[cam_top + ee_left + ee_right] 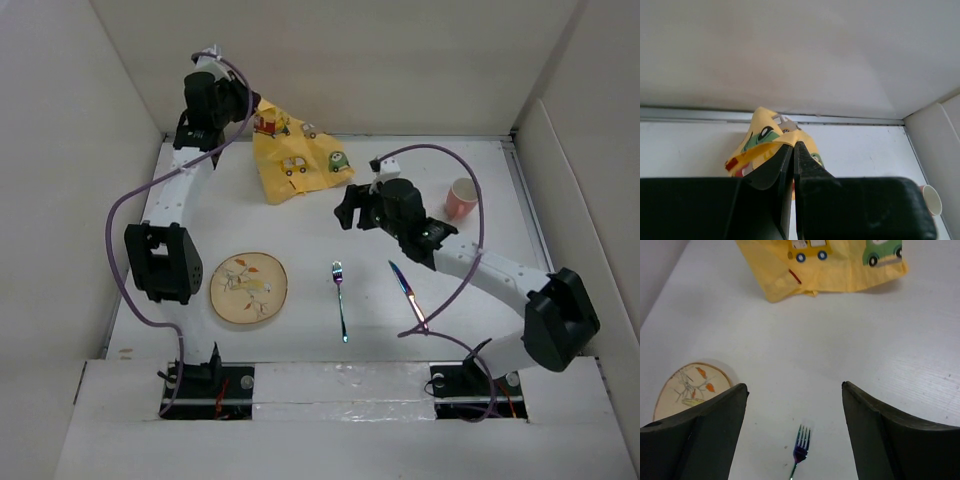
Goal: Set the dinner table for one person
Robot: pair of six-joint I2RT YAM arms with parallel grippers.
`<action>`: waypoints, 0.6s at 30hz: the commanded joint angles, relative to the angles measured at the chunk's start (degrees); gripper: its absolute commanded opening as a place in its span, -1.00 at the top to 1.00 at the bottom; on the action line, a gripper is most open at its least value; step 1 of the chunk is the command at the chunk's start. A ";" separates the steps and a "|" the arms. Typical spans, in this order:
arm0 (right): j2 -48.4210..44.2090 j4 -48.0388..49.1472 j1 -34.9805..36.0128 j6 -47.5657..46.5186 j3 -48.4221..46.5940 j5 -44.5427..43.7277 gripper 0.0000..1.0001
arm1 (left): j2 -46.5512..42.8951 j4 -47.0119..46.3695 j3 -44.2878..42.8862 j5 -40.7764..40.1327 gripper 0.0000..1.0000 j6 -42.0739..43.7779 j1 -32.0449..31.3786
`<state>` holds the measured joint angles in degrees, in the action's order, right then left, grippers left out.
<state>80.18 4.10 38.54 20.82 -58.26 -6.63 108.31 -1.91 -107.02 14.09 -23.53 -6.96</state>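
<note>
The dinner table (300,225) is a big plain white slab boxed in by off-white panels, spread under both arms. The left gripper (792,145) is pinched tight on a corner of the yellow car-print placemat (295,150) up by the far wall. The right gripper (794,386) hangs over bare tabletop with its fingers spread wide. A pink cup (461,198) stands far right, can't tell what's in it. The leaf-painted plate (248,288), fork (340,300) and knife (407,295) line the near side.
</note>
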 commanded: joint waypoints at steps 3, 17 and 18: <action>11.90 3.89 -1.63 -0.25 -6.32 2.14 -0.44 | -3.03 -12.94 10.85 9.98 1.00 -9.33 10.46; 36.87 5.93 0.91 -1.13 -30.84 14.88 -0.46 | -2.14 -17.33 13.33 13.86 1.00 -12.42 9.69; 40.02 5.23 1.53 -1.22 -35.30 16.72 -0.50 | -2.14 -17.60 13.42 14.04 1.00 -12.51 9.08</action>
<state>117.12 6.39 36.75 21.39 -85.08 3.77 108.40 -14.66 -94.13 26.09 -35.16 3.40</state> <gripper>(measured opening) 0.740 0.006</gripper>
